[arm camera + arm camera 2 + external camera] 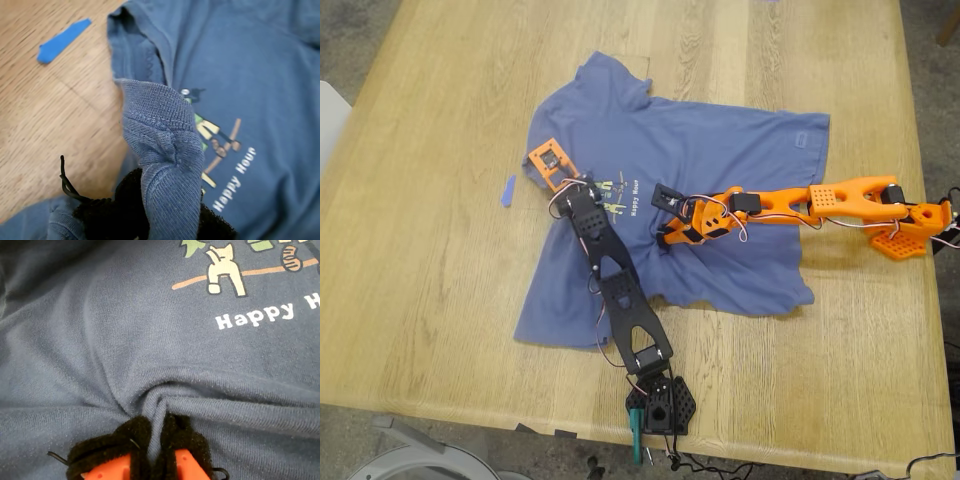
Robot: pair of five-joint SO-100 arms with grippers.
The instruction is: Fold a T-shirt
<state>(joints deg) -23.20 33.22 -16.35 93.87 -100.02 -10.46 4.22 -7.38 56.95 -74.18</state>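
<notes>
Exterior view: the T-shirt (720, 170) lay spread across the middle of the wooden table (430, 230), with two arms reaching over it. A blue strip (507, 191) lay on the bare wood off the shirt's edge toward the exterior view's left.

First wrist view: my first gripper (165, 210) had its black-padded fingers (107, 215) clamped on a bunched fold of ribbed cloth beside the chest print (217, 140).

Second wrist view: my second gripper (155, 452) had its fingers (182, 440) together, pinching a ridge of the shirt's cloth below the white lettering (260, 312).
</notes>
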